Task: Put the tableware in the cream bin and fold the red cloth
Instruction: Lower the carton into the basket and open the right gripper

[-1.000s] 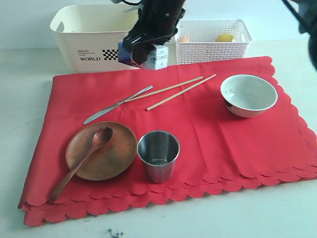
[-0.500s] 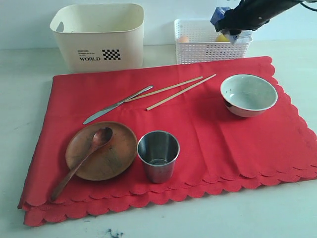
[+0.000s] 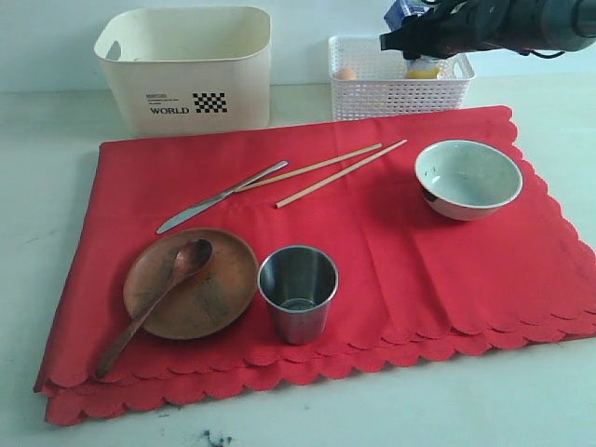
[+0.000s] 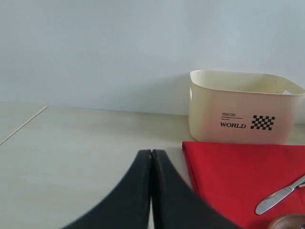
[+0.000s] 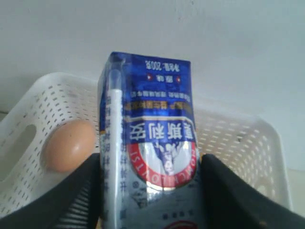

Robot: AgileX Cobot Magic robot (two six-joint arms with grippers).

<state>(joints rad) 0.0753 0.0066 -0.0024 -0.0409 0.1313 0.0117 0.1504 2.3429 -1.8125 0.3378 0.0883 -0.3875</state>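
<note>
The red cloth (image 3: 372,242) lies spread on the table. On it are the wooden plate (image 3: 209,293) with the wooden spoon (image 3: 154,305) across it, the steel cup (image 3: 298,293), the knife (image 3: 219,197), two chopsticks (image 3: 326,168) and the white bowl (image 3: 467,179). Behind it stands the cream bin (image 3: 186,70), with nothing showing inside. My right gripper (image 3: 410,33) hangs over the white basket, shut on a blue-white milk carton (image 5: 147,143). My left gripper (image 4: 151,153) is shut and holds nothing, well above the table, left of the cloth (image 4: 243,176) and the bin (image 4: 238,107).
The white lattice basket (image 3: 400,88) at the back right holds an egg (image 5: 69,145) and a yellow lemon (image 3: 424,70). Bare table runs along the cloth's left and front. The knife's tip (image 4: 279,195) shows in the left wrist view.
My right arm has carried the milk carton from in front of the cream bin across to the right, above the lattice basket. The tableware has not moved.
</note>
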